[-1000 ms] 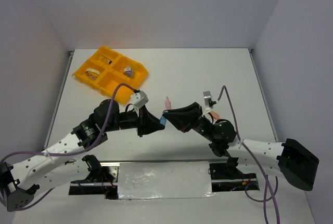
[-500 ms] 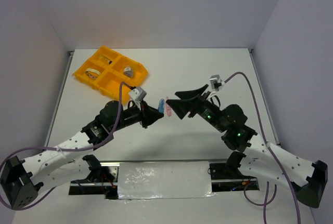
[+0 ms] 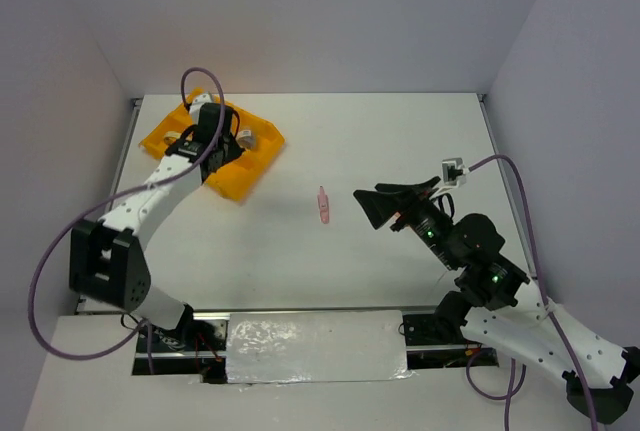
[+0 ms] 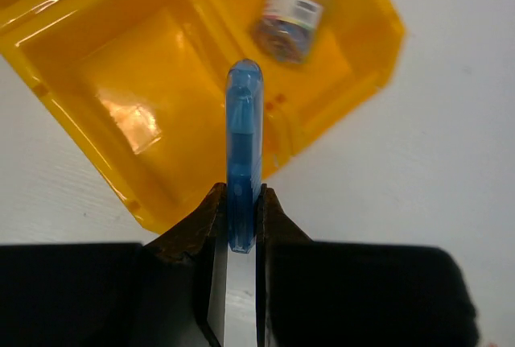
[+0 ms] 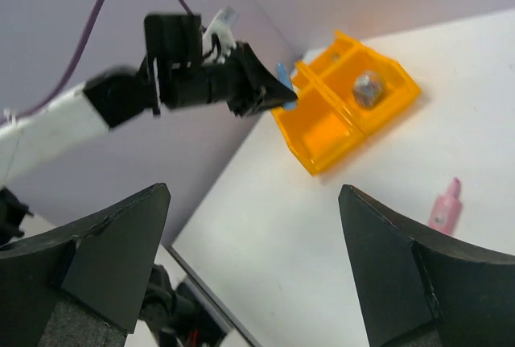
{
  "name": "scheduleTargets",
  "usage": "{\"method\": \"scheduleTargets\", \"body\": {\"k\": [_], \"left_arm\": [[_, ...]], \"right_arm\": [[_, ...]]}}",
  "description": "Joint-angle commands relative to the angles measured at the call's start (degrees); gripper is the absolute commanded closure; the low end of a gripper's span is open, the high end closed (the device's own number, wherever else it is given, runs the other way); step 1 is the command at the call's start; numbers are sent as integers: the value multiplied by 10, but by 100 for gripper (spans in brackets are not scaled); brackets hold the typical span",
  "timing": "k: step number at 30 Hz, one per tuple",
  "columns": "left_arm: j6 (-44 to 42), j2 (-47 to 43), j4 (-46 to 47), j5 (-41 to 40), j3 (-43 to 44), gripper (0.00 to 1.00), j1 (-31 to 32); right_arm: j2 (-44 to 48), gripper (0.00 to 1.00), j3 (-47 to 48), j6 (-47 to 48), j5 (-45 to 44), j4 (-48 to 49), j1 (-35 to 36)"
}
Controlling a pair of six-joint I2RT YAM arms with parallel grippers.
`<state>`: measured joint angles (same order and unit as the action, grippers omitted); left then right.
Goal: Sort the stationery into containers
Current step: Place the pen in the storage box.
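My left gripper is shut on a finger-length blue piece, which stands out from the jaws above the orange-yellow tray. The piece's tip hangs over the divider between an empty compartment and the one holding the small grey-topped jar. Seen from above, that gripper covers the middle of the tray. A pink piece lies on the white table, apart from both arms. My right gripper stands wide open and empty, a little right of the pink piece.
The tray sits at the table's far left corner, near the left wall. The right wrist view shows the left arm reaching over it. A metal rail and foil strip run along the near edge between the arm bases.
The right gripper opened and let go of the blue piece, then drew back right. The left arm kept the piece and swung it from the table's middle to over the tray.
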<state>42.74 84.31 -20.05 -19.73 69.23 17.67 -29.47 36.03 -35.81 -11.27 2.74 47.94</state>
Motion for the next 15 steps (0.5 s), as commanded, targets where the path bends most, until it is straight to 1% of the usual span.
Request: {"method": "scheduleTargets", "body": {"k": [1,2,5,8,9,11,12,14,15], "left_arm": [[51,77,-106,-35,69,100,-37],[53,114,-118,-34,83,100,-45],[59,173,-139,-34,126,100,-63],[68,191,-145,-45,137,94,-66],[69,190,-141,-47,128,87,-66],[81,176,-135,-58,111,77,-67],[79,170,-115,-56,91,63,-69],[78,166,-111,-47,83,51,-73],[75,166,-109,-44,82,40,-75]], "right_arm": [[14,6,-9,-6,-5,-43,-2],[19,6,-10,-5,-4,-45,-4],[25,6,-15,-5,-3,-49,-4],[25,6,-20,-8,0,-49,-5],[23,6,-25,-8,4,-45,-5],[17,6,-30,-12,11,-37,-5],[14,6,-32,-15,13,-34,-4],[6,7,-33,-19,19,-30,-5],[4,7,-35,-22,25,-29,-4]]}}
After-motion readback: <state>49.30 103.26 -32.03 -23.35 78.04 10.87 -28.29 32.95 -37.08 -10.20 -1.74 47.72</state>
